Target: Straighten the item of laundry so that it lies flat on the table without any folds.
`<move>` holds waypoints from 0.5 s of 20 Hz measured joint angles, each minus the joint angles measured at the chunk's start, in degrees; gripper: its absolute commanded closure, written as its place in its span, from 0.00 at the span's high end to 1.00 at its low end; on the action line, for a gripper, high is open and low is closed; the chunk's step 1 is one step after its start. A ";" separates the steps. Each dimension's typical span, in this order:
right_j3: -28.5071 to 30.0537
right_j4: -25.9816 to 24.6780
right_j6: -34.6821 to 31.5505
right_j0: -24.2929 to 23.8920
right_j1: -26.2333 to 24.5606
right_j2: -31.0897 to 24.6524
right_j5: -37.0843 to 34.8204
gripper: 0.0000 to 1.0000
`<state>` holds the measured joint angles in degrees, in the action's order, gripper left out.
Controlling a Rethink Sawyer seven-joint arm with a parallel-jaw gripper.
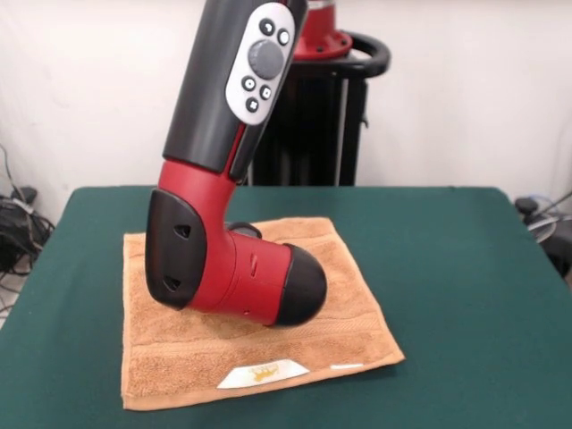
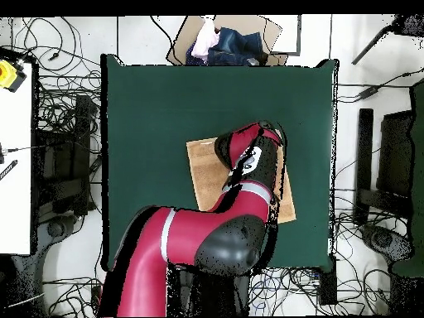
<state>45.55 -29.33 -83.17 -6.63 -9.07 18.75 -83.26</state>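
Observation:
The orange-tan towel (image 1: 357, 308) lies spread on the dark green table (image 1: 456, 259), left of its middle. Its banded near edge carries a white label (image 1: 264, 373) and a small white tag (image 1: 347, 366). The visible parts look flat. The red and black arm (image 1: 228, 268) hangs low over the towel's middle and hides that part. The gripper is hidden behind the arm's links in both views. In the overhead view the towel (image 2: 204, 166) shows on either side of the arm (image 2: 252, 166), on the table (image 2: 157, 99).
The black pedestal (image 1: 308, 134) stands behind the table's far edge. Cables lie on the floor at the left (image 1: 13, 223). In the overhead view a cardboard box with clothes (image 2: 228, 41) sits beyond the table's top edge, and a white desk (image 2: 16, 157) stands at the left.

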 measured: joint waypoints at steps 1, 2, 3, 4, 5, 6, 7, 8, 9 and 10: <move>0.00 -0.19 0.00 0.00 -0.04 0.00 0.00 0.00; 0.00 -0.38 0.00 0.01 -0.06 0.00 0.00 0.00; 0.00 -0.57 0.01 0.00 -0.08 0.00 0.00 0.00; -0.01 -0.71 0.01 0.00 -0.11 0.00 0.00 0.00; -0.05 -0.86 0.01 0.01 -0.16 0.01 -0.04 0.00; -0.09 -0.97 0.01 0.01 -0.21 0.01 -0.08 0.00; -0.29 -1.21 0.01 0.01 -0.38 0.07 -0.38 0.00; -0.39 -1.32 0.01 0.01 -0.47 0.07 -0.54 0.00; -0.51 -1.45 0.01 0.00 -0.57 0.07 -0.73 0.00; -0.66 -1.63 0.01 0.01 -0.70 0.10 -0.96 0.00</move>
<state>44.89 -30.96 -83.16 -6.62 -9.77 18.85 -84.22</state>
